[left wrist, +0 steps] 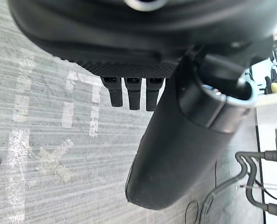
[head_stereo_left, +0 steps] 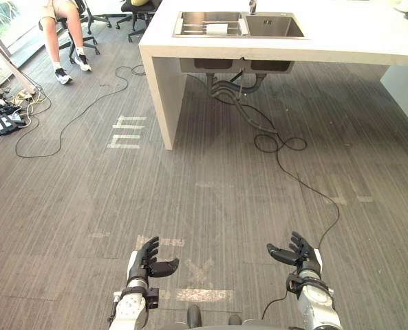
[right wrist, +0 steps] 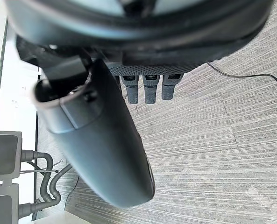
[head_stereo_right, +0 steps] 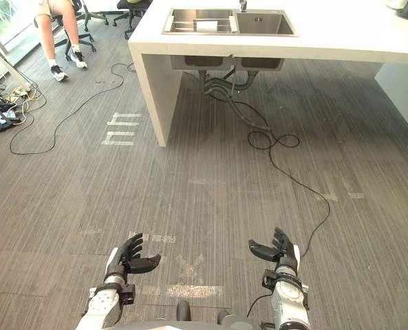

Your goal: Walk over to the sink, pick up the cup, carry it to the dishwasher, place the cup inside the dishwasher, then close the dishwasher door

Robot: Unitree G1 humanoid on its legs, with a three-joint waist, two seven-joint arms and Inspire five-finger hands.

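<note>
**Both hands empty over bare floor, sink counter well ahead**

The left hand (head_stereo_left: 148,265) and the right hand (head_stereo_left: 301,254) hang low and apart over grey plank floor (head_stereo_left: 210,185); both are released, fingers loosely spread, thumbs turned toward each other, nothing in either; pale tape marks (head_stereo_left: 202,294) lie on the floor between them.

Well ahead of the hands stands a white counter (head_stereo_left: 341,34); its near corner and side panel lie ahead of the left hand; grey drain hoses (head_stereo_left: 238,96) hang under it and trail to the floor ahead of the right hand; more tape marks (head_stereo_left: 128,132) sit beside the panel.

Set in the counter top is a steel sink (head_stereo_left: 243,24) with two basins side by side; a wire rack (head_stereo_left: 193,27) spans the basin on the left-hand side, and a small white object (head_stereo_left: 217,29) rests on it, too small to tell whether it is the cup; the other basin looks bare.

Far ahead and left of the left hand a person (head_stereo_left: 66,27) sits on an office chair (head_stereo_left: 87,40); a thin cable (head_stereo_left: 73,117) runs from floor sockets (head_stereo_left: 4,110) there toward the counter.
</note>
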